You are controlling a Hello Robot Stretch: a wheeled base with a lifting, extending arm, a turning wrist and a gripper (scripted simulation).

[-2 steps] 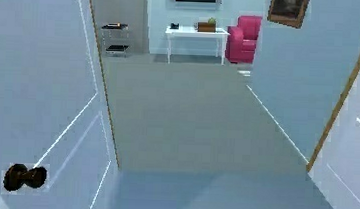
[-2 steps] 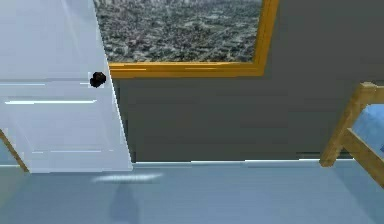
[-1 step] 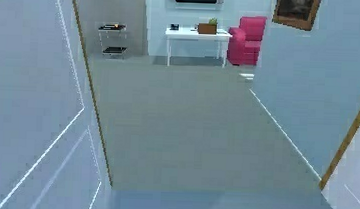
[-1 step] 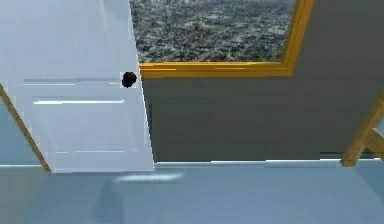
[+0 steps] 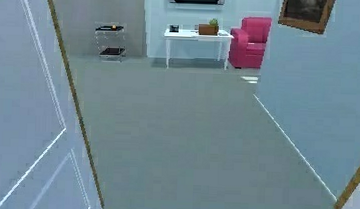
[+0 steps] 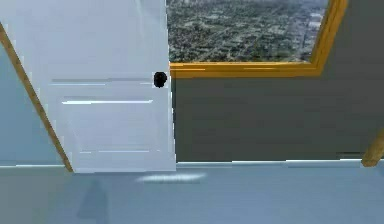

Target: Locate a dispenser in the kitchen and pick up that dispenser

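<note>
No dispenser-shaped thing can be made out. In the forward view a grey floor (image 5: 187, 123) runs toward a far wall. There stands a white table (image 5: 197, 37) bearing a small dark thing (image 5: 174, 28) and a brown box with greenery (image 5: 209, 28).
A white panelled door (image 5: 27, 117) with a wood edge takes the forward view's left. A pink armchair (image 5: 252, 43) and a small metal shelf cart (image 5: 110, 40) flank the table. In the arm side view a white door (image 6: 95, 80) with a black knob (image 6: 159, 79) stands beside a gold-framed aerial picture (image 6: 250, 35) on a dark wall.
</note>
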